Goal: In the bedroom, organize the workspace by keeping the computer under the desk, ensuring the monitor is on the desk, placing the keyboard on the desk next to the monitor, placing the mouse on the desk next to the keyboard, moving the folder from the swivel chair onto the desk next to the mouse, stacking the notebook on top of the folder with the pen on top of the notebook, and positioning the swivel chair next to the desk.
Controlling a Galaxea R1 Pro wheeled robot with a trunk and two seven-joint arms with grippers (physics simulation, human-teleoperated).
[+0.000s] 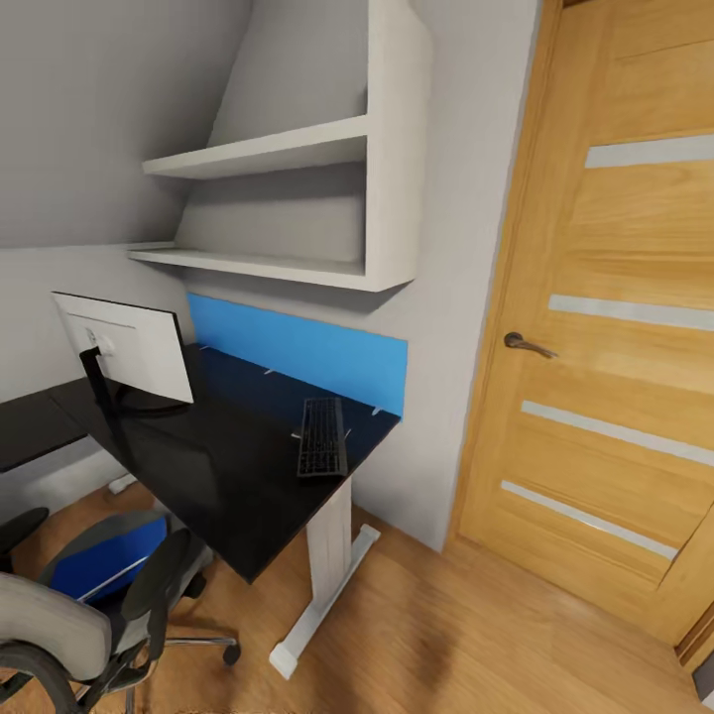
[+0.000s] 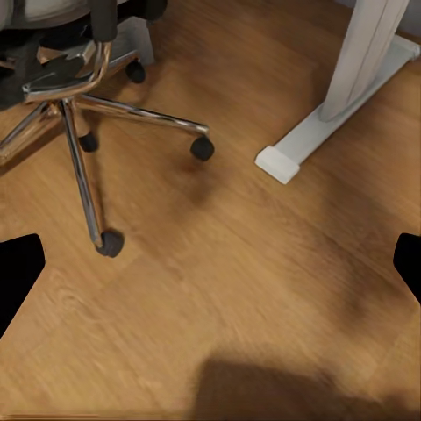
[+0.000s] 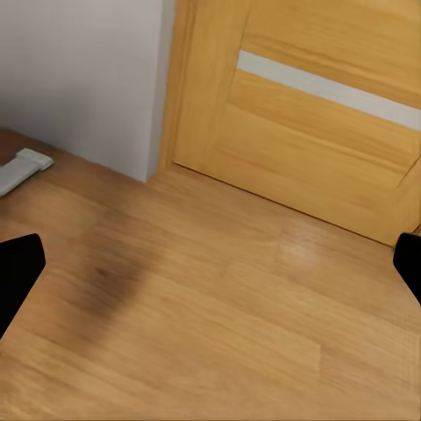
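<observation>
Folder: flat bright blue folder lies on grey padded swivel chair seat, near left of glossy black worktop.
Handling: probably light, stiff, thin; take by an edge.
Keyboard: slim black keyboard on worktop, right of monitor.
Jaws: both spread, empty, over wood floor.

Light is even & soft, moderately bright, no clear source. Glossy black surface gives faint reflections, no hard glare. Soft dark shadow patches on floor in both wrist views. Render slightly soft/smeared w/ compression. Head view shows wide-angle stretch: door leans near the edges.
</observation>
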